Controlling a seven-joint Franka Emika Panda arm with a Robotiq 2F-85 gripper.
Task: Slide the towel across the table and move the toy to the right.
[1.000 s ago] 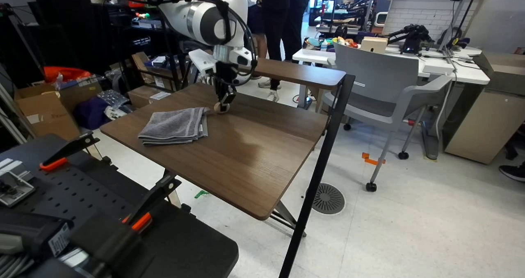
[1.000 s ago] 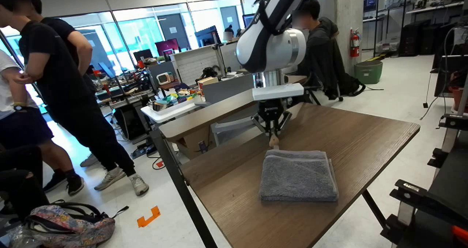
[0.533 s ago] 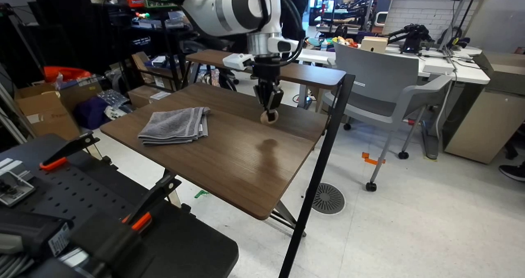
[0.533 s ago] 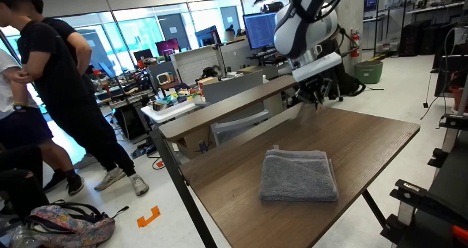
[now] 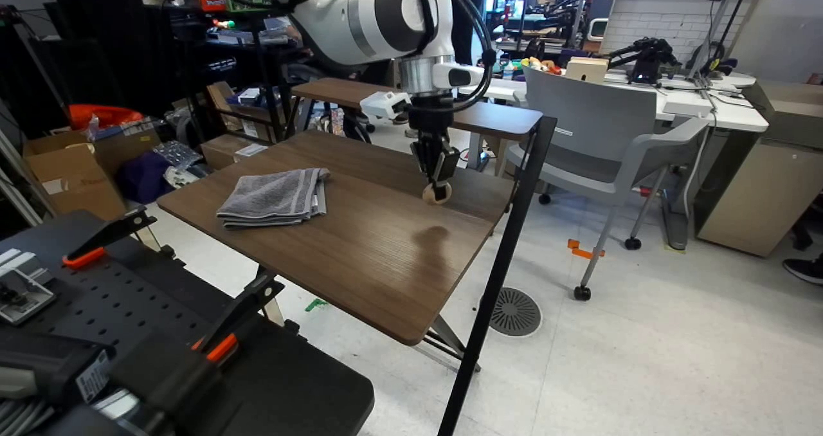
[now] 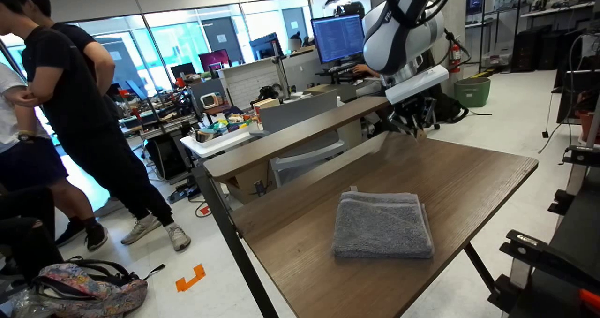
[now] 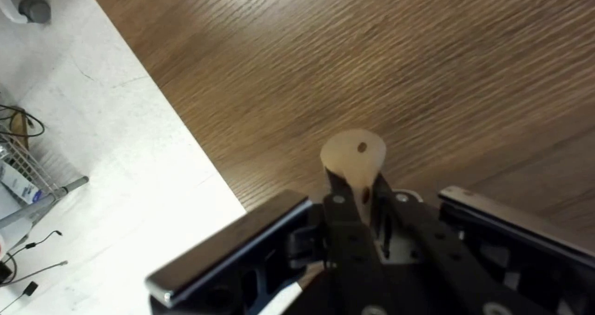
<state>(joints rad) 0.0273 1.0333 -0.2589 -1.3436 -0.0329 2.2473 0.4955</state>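
Note:
The toy [image 5: 437, 194] is a small round tan-orange piece, held a little above the table [image 5: 379, 256] near its right end in an exterior view. It also shows in an exterior view [image 6: 421, 134] at the table's far end. My gripper [image 5: 440, 182] is shut on the toy; in the wrist view the toy [image 7: 354, 152] sits between the fingertips [image 7: 360, 182], its narrow part pinched and its round end sticking out. The towel [image 5: 273, 198], grey and folded, lies flat on the table, well apart from the gripper; it also shows in an exterior view [image 6: 382, 224].
A raised brown shelf [image 5: 479, 116] runs along one long side of the table, joined to a slanted black metal post [image 5: 501, 269]. A grey chair [image 5: 585, 127] stands behind it. A dark bench [image 5: 283, 378] with clamps stands along the opposite side.
My gripper has carried the toy away from beside the towel, toward the right in an exterior view, mostly in the earlier half-second and slightly since. The towel has not moved.

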